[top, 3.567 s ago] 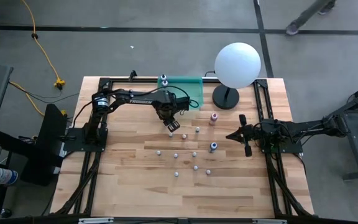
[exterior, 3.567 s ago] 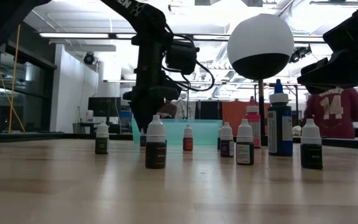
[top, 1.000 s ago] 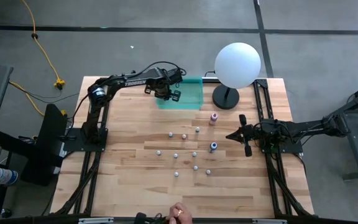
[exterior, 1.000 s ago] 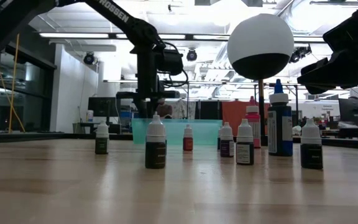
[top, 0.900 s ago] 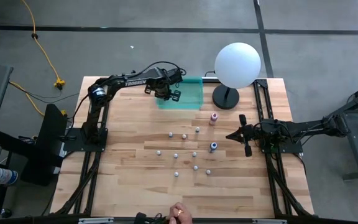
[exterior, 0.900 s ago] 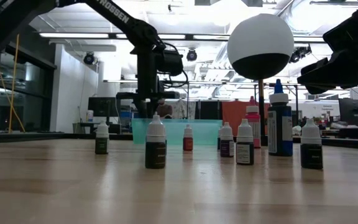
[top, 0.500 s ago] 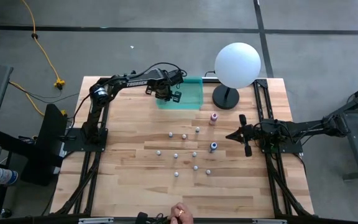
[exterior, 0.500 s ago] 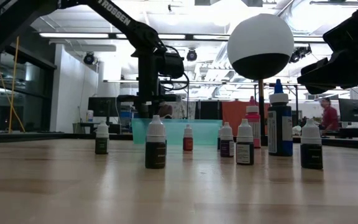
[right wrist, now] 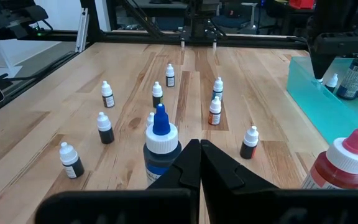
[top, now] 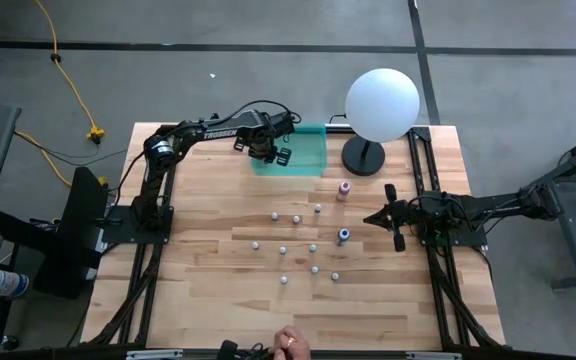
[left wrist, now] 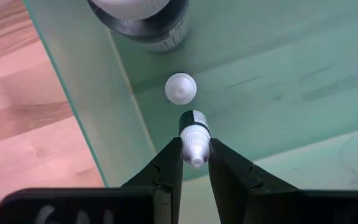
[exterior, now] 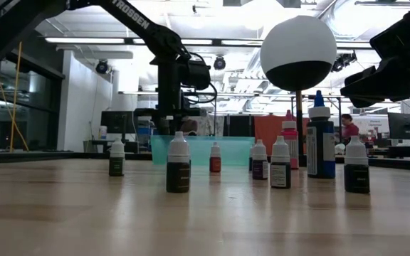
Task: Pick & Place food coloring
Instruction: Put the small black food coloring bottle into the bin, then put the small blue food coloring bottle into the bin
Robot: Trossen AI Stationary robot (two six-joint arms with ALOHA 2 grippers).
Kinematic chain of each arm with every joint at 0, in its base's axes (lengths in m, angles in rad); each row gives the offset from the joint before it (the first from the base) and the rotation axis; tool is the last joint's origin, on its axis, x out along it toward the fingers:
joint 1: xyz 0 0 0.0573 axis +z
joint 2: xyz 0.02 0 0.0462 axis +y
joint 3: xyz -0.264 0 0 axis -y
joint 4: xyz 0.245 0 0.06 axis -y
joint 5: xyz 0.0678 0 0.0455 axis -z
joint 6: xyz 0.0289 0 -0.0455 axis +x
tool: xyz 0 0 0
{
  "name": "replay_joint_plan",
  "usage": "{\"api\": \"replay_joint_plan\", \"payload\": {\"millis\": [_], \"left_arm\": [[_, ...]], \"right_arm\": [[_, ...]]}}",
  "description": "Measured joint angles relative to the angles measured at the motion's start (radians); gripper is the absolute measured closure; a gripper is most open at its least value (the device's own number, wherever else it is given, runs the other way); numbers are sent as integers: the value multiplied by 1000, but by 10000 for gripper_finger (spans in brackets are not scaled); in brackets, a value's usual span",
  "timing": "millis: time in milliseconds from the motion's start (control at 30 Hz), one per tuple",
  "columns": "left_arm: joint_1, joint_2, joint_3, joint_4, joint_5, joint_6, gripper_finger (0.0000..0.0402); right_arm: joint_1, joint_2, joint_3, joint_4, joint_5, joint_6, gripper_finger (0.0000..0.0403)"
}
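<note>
The food coloring bottles stand on their bases on the wooden table: several small white-capped ones (top: 298, 245), a larger blue one (top: 343, 237) and a pink one (top: 344, 189). My left gripper (top: 271, 152) hangs over the teal tray (top: 308, 152) at the far edge, shut on one small bottle (left wrist: 194, 134). Inside the tray stand another small bottle (left wrist: 181, 88) and a larger dark one (left wrist: 145, 22). My right gripper (top: 373, 217), shut and holding nothing, waits at the table's right side, just right of the blue bottle (right wrist: 160, 146). My left gripper pinches the small bottle by its white cap (left wrist: 195, 149) between the two fingertips, coming from above and pointing down. The bottle hangs upright below the fingers, dark body downward, over the tray's floor near its wall. Whether its base touches the floor I cannot tell.
A big white globe lamp (top: 381, 105) stands on a black base (top: 364, 157) right of the tray. A person's hand (top: 288, 343) shows at the table's near edge. Black frame rails run along the left and right sides. Bare wood lies left of the bottles.
</note>
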Motion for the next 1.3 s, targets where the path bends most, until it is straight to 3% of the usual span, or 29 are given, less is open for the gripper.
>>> {"api": "replay_joint_plan", "payload": {"millis": [567, 1000, 1300], "left_arm": [[-3, 0, 0, -13, 22, 45, 334], [-7, -1, 0, -15, 17, 52, 234], [-7, -10, 123, -101, -10, 139, 218]], "right_arm": [[0, 0, 0, 0, 0, 0, 402], [0, 0, 0, 0, 0, 0, 402], [0, 0, 0, 0, 0, 0, 402]]}}
